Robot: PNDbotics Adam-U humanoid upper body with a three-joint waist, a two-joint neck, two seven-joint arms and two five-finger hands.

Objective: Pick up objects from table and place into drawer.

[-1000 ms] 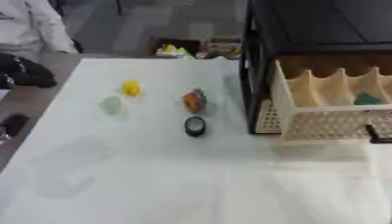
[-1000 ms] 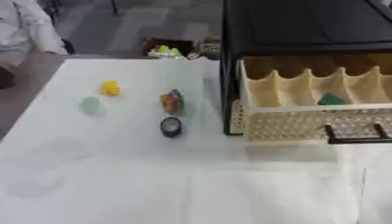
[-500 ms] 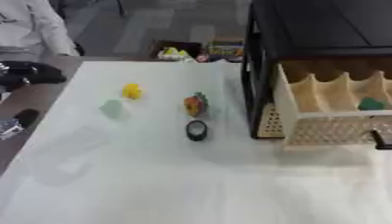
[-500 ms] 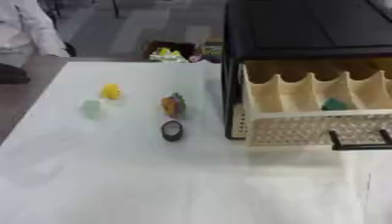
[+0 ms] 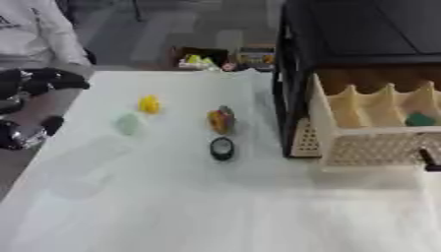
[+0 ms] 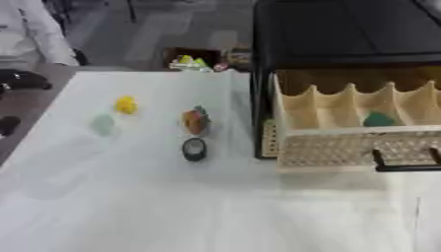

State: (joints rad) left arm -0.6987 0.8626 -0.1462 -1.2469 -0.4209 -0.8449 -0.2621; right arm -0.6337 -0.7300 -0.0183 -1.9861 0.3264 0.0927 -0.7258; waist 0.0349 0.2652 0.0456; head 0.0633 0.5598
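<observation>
The white table [image 5: 215, 206] is bare across its near half. A little farther in, about the middle, a small dark round object [image 5: 222, 148] lies flat on the cloth, and just beyond it stands an orange and multicoloured object [image 5: 220, 119], close to it but apart. To the left of these, a pale green object [image 5: 128, 123] sits on the table, and a small yellow object [image 5: 149, 104] lies just beyond it, the two near each other but not touching.

At the left edge of the left eye view the robot's left hand [image 5: 26, 135] shows as a black and silver shape just off the table's left side, level with the pale green object. It touches none of the objects and holds nothing that can be seen; it is open, its fingers and thumb well apart. The right hand shows in neither view.

On the right, a cream drawer [image 6: 344, 147] is pulled out from a black cabinet [image 6: 344, 39], with a perforated front wall, a dark handle [image 6: 405, 160] and scalloped dividers that form several compartments. A green object [image 6: 376, 119] lies inside one of the compartments toward the right. The drawer's left wall stands near the dark round object, well apart from the yellow one.

At the far edge, beyond the table, a dark box [image 5: 215, 58] holds small colourful items.
</observation>
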